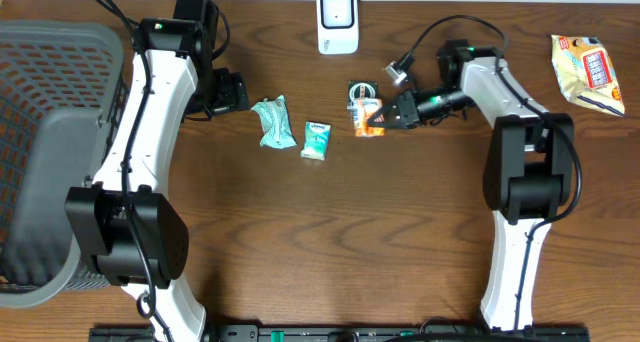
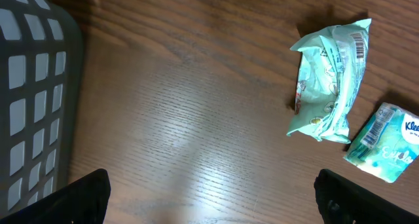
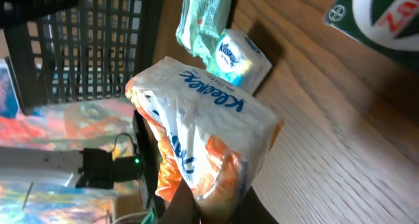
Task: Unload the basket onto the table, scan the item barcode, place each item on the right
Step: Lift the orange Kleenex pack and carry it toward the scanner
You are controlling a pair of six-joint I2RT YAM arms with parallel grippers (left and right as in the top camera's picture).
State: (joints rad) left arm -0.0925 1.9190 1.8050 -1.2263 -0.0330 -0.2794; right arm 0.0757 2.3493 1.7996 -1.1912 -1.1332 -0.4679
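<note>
Tissue pack (image 3: 196, 129) reads "Kleenex", pinched in right end effector (image 3: 204, 207)

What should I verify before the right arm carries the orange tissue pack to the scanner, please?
1. Grip: right gripper shut on the orange Kleenex pack: ok.
2. Barcode on the pack located: cannot tell; none shows in any view.
3. Pack presented to the white scanner: not ok; it is apart from it, toward the table's middle.
4. Other arm out of the way: left gripper open, hovering near the green packet, away from the pack: ok.
</note>
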